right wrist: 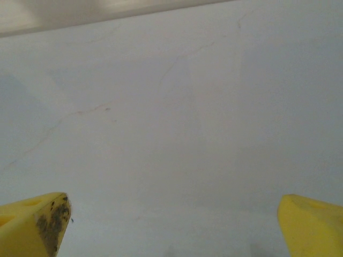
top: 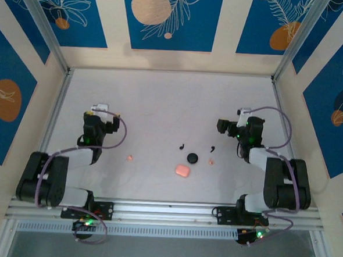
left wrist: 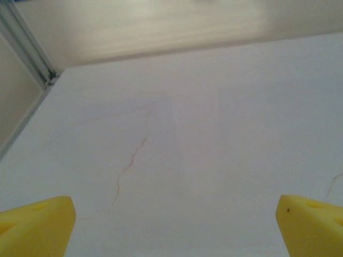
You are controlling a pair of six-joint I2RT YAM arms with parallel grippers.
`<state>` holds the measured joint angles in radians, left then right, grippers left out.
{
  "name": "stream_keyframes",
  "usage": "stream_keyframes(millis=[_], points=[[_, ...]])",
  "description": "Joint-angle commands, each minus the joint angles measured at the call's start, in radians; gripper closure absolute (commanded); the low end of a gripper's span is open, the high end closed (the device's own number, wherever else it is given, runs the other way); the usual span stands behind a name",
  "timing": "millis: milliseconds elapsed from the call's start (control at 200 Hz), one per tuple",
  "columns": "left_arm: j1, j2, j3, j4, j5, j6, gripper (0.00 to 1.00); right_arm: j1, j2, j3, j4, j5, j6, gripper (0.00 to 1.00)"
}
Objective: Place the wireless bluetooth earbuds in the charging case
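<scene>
Blue panels with pale leaf drawings walled in the white table (top: 161,99). Two earbuds lay near its middle, between my arms: one (top: 182,146) toward my left and the other (top: 212,149) toward my right. They were apart from each other, and each was a tiny black comma flat on the surface. Between them and slightly nearer to me sat a small black round piece (top: 192,158), with a pink rounded block (top: 182,170) just beside it on the near side. I could not tell which of these two was the charging case. A pale pink speck (top: 211,162) lay just on the near side of the right earbud. A second speck (top: 130,158) lay farther off, between the left earbud and my left arm.

My right gripper (right wrist: 174,225) hung near the right earbud, off to its right. Its yellow fingers (right wrist: 32,222) were spread wide over bare table, one tip smudged dark. My left gripper (left wrist: 174,230) hung well apart from the earbuds, out by the left side. Its fingers (left wrist: 35,227) were spread just as wide, holding nothing, and faced a metal rail (left wrist: 27,48) in the far corner. Thin brown hairlines (left wrist: 128,166) ran across the tabletop ahead of it.
</scene>
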<state>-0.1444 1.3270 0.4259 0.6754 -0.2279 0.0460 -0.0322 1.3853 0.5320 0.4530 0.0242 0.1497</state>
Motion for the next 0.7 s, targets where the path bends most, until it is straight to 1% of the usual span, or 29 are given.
stream_keyframes(millis=[0,70,175,230,315,385,520,630,695], points=[[-0.025,-0.112,0.108,-0.294,0.021,-0.029,0.08,0.007,-0.115,0.175,-0.436,0.045,0.073,0.01],[-0.046,-0.159,0.174,-0.449,0.058,-0.074,0.11,0.018,-0.138,0.288,-0.677,0.034,0.096,0.01],[-0.101,-0.181,0.258,-0.645,0.113,-0.124,0.14,0.04,-0.13,0.448,-1.004,-0.004,0.132,0.01],[-0.138,-0.176,0.294,-0.729,0.126,-0.14,0.15,0.064,-0.121,0.507,-1.133,-0.021,0.148,0.01],[-0.203,-0.147,0.344,-0.851,0.112,-0.161,0.15,0.125,-0.113,0.56,-1.283,-0.014,0.187,0.01],[-0.244,-0.112,0.374,-0.921,0.13,-0.19,0.15,0.184,-0.112,0.572,-1.359,0.01,0.233,0.01],[-0.293,-0.058,0.377,-0.977,0.204,-0.245,0.18,0.313,-0.106,0.565,-1.416,0.031,0.328,0.01],[-0.321,-0.03,0.363,-0.999,0.22,-0.269,0.19,0.391,-0.076,0.551,-1.407,0.0,0.395,0.1],[-0.333,-0.021,0.355,-0.999,0.224,-0.283,0.19,0.434,-0.044,0.545,-1.394,-0.012,0.431,0.12]])
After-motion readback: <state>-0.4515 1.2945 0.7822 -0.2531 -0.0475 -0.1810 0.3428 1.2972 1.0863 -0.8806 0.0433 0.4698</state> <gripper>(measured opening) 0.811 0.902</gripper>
